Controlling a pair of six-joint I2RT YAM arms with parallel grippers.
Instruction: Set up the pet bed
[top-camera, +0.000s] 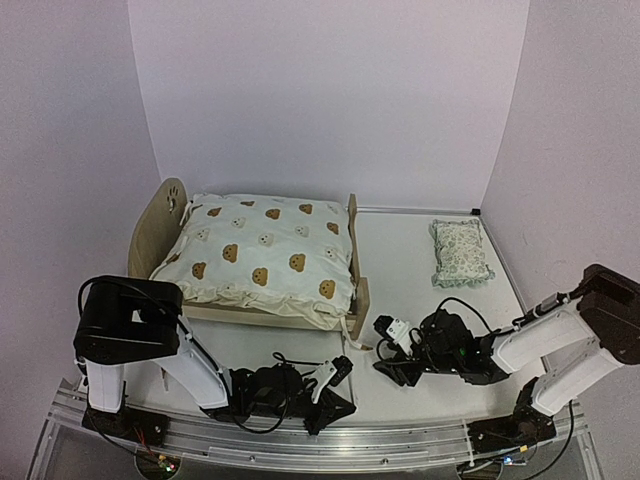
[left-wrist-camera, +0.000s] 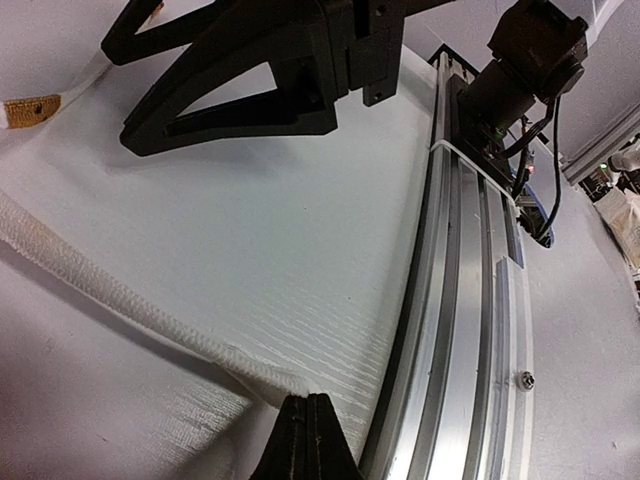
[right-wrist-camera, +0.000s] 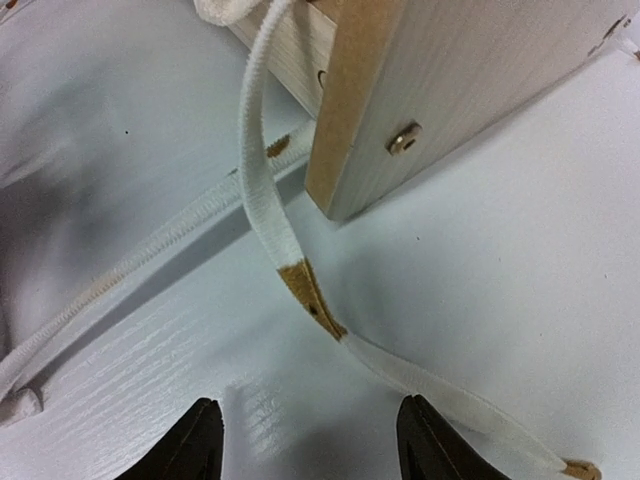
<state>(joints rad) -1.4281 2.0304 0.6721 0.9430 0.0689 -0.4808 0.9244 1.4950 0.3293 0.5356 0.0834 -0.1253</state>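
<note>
Toward the back left of the white desk (top-camera: 420, 300) stands the pet bed (top-camera: 158, 225), its rounded headboard with the paw cutout on the left and the low footboard on the right. Filling the frame is a cream, bear-print quilt (top-camera: 262, 250) that puffs up over the side rails, with a white strap (right-wrist-camera: 270, 210) trailing off its near right corner onto the desk. A small green-patterned pillow (top-camera: 460, 252) lies well apart, at the back right near the wall.

The left fingers (left-wrist-camera: 308, 435) are pressed together low by the aluminium rail (left-wrist-camera: 470, 330). A ribbed white cord (left-wrist-camera: 120, 295) runs right up to their tips – whether they pinch it I cannot tell. The right fingers (right-wrist-camera: 315, 440) stand apart and empty, just short of the strap beside the footboard corner. Pale lilac walls close off the desk on three sides.
</note>
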